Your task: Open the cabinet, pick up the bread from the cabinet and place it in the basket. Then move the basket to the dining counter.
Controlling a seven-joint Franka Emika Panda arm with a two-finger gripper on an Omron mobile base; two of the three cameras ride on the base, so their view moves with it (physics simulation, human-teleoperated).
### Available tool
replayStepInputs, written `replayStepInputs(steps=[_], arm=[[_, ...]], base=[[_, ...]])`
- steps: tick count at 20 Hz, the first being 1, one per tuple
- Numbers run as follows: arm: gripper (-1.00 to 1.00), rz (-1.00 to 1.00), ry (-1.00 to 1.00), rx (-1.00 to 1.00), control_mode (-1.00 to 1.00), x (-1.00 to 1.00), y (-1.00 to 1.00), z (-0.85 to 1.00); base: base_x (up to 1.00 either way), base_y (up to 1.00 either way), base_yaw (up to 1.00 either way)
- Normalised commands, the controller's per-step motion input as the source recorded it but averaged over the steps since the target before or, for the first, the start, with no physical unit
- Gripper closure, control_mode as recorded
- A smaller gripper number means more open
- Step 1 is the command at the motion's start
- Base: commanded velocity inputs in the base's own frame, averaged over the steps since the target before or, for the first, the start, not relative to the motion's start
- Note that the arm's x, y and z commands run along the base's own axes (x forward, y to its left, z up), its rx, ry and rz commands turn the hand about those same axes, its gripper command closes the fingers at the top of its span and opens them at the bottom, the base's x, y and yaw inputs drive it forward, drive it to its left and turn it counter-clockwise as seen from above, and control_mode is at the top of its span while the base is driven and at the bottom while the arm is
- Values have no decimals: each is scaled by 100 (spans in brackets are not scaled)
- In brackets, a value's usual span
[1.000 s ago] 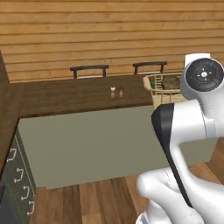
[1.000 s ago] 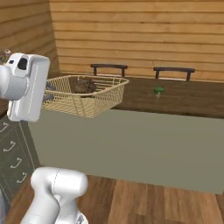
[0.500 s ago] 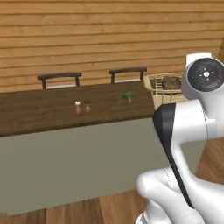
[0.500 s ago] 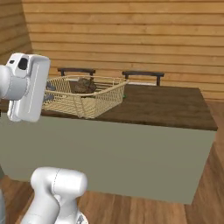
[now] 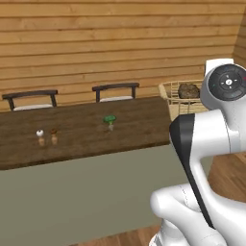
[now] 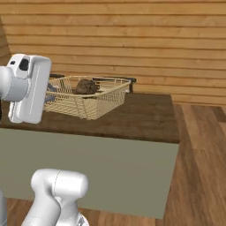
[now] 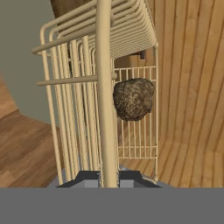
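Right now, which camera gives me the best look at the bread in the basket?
The hand view: the bread sits large and close behind the basket bars. The right base view shows it small inside the basket; the left base view shows it small, beside the arm.

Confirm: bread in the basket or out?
In. The bread lies inside the basket, whose rim bar sits between the end effector tips.

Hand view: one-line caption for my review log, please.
Claw shut on the rim bar of the basket, bread resting inside, wood floor beyond.
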Motion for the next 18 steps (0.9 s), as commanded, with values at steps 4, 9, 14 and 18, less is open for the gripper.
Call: replayStepInputs(steps=[4,9,14,18], arm=[[100,0,0,0,100,0,0,0],[100,0,0,0,100,0,0,0],[100,0,0,0,100,0,0,0],[100,0,0,0,100,0,0,0]], base=[[57,-52,0],[54,-48,0],[55,-29,0],[56,-24,0]])
